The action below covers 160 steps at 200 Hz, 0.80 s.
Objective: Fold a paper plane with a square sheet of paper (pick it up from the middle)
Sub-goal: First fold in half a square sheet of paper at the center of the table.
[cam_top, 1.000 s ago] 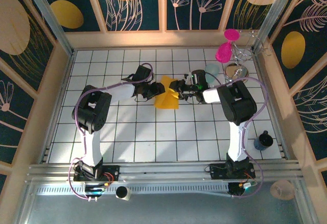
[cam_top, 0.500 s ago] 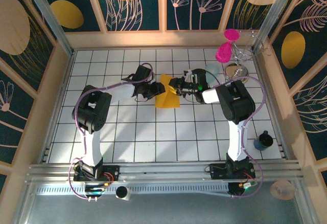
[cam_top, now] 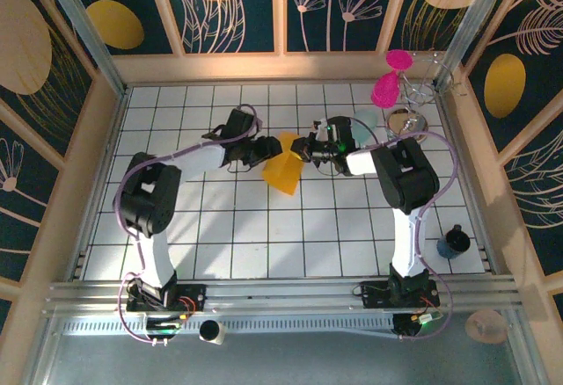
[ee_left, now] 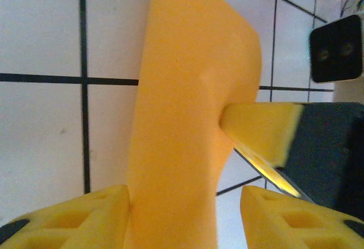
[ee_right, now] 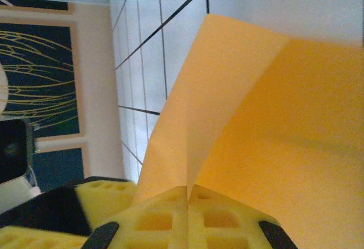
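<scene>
The square sheet of paper [cam_top: 283,174], orange-yellow and bent along a fold, hangs above the white tiles between the two grippers. My right gripper [cam_top: 298,149] is shut on its edge; in the right wrist view the two pads [ee_right: 187,191] meet on the sheet [ee_right: 273,118]. My left gripper [cam_top: 270,149] is open. In the left wrist view its fingers [ee_left: 74,218] stand wide apart, with the paper [ee_left: 182,118] lying against the left one and a gap to the right one. A right-gripper finger [ee_left: 261,132] pinches the sheet's far edge there.
A pale teal cup [cam_top: 365,121], pink pieces [cam_top: 384,90] and a round metal disc [cam_top: 406,123] crowd the back right corner behind the right gripper. A dark blue cup [cam_top: 453,243] stands at the right edge. Wooden walls ring the tiled floor [cam_top: 264,227].
The left arm's elbow has swung left and its gripper has drawn back a little. The paper now hangs lower, its tip pointing toward the near side.
</scene>
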Tool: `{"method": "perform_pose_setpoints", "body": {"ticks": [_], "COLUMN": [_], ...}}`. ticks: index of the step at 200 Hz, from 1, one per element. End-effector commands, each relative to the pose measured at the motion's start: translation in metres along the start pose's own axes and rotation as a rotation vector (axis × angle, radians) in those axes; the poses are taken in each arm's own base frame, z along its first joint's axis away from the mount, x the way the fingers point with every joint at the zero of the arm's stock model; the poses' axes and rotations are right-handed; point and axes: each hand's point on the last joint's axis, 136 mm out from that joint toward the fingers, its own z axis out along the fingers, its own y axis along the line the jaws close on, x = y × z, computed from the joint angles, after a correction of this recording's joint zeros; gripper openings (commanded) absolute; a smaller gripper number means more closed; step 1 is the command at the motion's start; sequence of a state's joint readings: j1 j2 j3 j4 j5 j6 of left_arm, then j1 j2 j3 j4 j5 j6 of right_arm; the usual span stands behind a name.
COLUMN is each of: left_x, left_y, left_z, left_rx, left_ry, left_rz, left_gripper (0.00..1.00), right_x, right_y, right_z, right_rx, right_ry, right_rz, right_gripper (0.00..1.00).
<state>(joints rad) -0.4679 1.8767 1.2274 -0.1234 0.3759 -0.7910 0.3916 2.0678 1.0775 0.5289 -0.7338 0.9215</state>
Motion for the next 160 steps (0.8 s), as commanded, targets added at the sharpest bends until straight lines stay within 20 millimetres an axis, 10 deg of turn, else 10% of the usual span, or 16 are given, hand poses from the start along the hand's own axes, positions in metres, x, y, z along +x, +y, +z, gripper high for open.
{"method": "perform_pose_setpoints", "body": {"ticks": [1,99,160], "left_x": [-0.019,0.004,0.026], "left_y": [0.004,0.031,0.042], "left_z": [-0.034,-0.095,-0.088], "left_rx": [0.000,0.026,0.036], "left_ry": [-0.095,-0.193,-0.133], "left_rz": [-0.011,-0.017,-0.035], "left_gripper": [0.60,0.75,0.77], "right_x": [0.003,0.092,0.089], "right_y": [0.035,0.115,0.074], "right_z": [-0.009,-0.020,-0.011], "right_rx": [0.019,-0.056,-0.042], "right_ry": [0.000,0.165,0.180], "right_rz": [-0.127,-0.139,-0.068], "right_gripper": [0.01,0.00,0.00]}}
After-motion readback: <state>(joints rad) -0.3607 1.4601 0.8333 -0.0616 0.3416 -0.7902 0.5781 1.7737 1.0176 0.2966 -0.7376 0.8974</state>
